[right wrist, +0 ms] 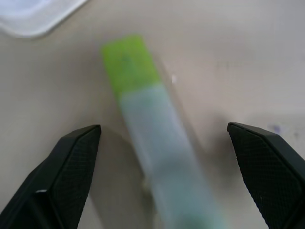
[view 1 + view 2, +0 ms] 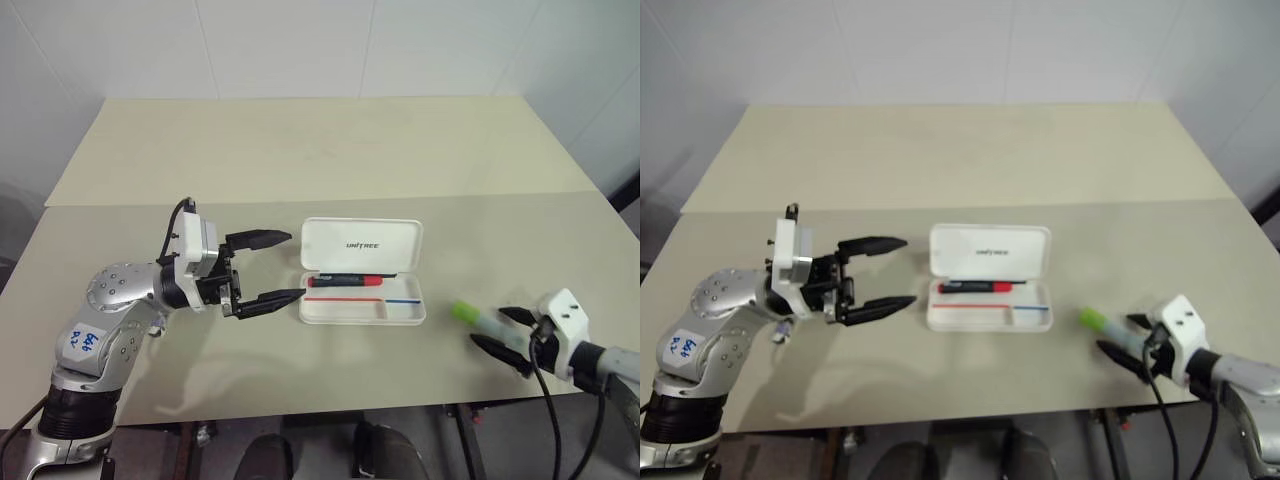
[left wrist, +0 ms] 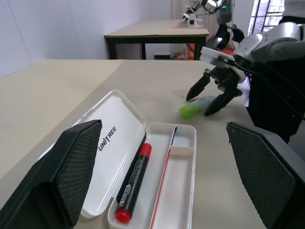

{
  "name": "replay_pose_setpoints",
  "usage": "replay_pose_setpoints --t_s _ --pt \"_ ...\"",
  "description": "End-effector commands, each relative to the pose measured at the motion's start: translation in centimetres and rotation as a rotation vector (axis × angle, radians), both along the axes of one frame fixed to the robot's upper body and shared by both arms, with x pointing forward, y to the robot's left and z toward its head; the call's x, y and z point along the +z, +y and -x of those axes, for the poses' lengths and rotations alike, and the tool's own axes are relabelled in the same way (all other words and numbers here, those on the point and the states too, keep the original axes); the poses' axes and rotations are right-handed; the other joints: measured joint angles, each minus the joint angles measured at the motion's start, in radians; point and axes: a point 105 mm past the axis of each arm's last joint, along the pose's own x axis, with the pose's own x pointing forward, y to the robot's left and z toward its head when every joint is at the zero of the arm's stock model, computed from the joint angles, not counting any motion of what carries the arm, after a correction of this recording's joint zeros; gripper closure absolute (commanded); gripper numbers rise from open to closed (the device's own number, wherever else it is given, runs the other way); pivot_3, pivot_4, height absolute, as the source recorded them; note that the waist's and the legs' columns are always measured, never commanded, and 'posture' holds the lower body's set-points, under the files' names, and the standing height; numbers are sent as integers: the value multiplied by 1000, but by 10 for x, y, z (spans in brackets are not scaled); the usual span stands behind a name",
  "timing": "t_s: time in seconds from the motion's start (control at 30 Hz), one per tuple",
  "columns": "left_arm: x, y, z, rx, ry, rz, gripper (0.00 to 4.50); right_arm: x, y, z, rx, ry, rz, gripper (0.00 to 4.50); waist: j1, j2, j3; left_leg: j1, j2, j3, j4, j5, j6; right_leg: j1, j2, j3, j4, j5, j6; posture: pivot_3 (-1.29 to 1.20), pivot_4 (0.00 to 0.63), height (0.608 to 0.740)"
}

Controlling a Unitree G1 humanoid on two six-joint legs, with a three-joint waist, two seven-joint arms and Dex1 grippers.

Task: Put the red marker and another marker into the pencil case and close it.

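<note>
Both R jaws [image 1: 162,167] straddle green-capped marker [image 1: 152,138], not touching.

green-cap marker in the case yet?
No, the green-capped marker lies on the table between the open right gripper fingers, outside the pencil case.

The green-capped marker [image 1: 157,143] looks fuzzy in the right wrist view, and its far end runs off the picture's edge. Only a corner of the pencil case [image 1: 33,14] peeks in there. From the head camera, the right gripper [image 2: 512,343] covers part of the marker's pale body. The small print on the red marker [image 3: 133,183] is too tiny to read.
</note>
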Motion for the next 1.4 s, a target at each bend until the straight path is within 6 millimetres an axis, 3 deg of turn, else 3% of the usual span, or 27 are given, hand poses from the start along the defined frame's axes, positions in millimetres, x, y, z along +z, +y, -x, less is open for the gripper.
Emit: replay_pose_setpoints --t_s 0.03,0.23,0.33,0.67,0.8,1.0,1.17,1.27,1.4 --pt "8 -2 -1 -27 -36 -5 0 3 -25 2 15 -18 67 30 2 0 0 0 0 0 0 0 0 0 0 0 0 0 0 0 150 740" --pt "9 -3 -3 -41 -43 -11 0 10 -32 -4 107 -3 41 30 0 0 0 0 0 -1 1 0 0 1 0 0 0 0 0 0 150 740" --pt "10 -2 -2 -42 -50 -16 0 20 -26 -11 180 -14 -3 632 -2 1 0 0 0 0 1 0 0 0 0 0 0 0 0 0 150 740" --pt "9 1 1 -24 -54 -14 0 28 3 -19 290 -75 -69 4250 0 1 0 0 0 -1 1 0 0 1 0 0 0 0 0 0 150 740" --pt "9 1 1 -20 -54 -14 0 35 14 -25 320 -106 -76 4250 0 1 0 0 0 -1 1 0 0 0 0 -1 0 0 0 0 150 740" --pt "9 0 1 -22 -55 -14 0 37 14 -27 325 -108 -62 4250 1 1 0 0 1 -1 1 0 0 0 0 -1 1 0 0 0 150 740" --pt "9 -1 1 -22 -54 -11 0 28 14 -18 377 -27 -31 4250 1 1 0 0 0 -1 1 0 0 0 0 -1 0 0 0 0 150 740" --pt "9 -1 1 -21 -54 -10 0 32 14 -20 359 -41 -55 3713 1 1 1 -1 0 -1 1 0 0 0 0 -1 0 0 0 0 150 740" --pt "9 0 0 -19 -53 -9 0 41 13 -23 364 -60 -47 2230 -1 1 1 0 0 -1 1 0 0 0 0 0 0 0 0 0 150 740"
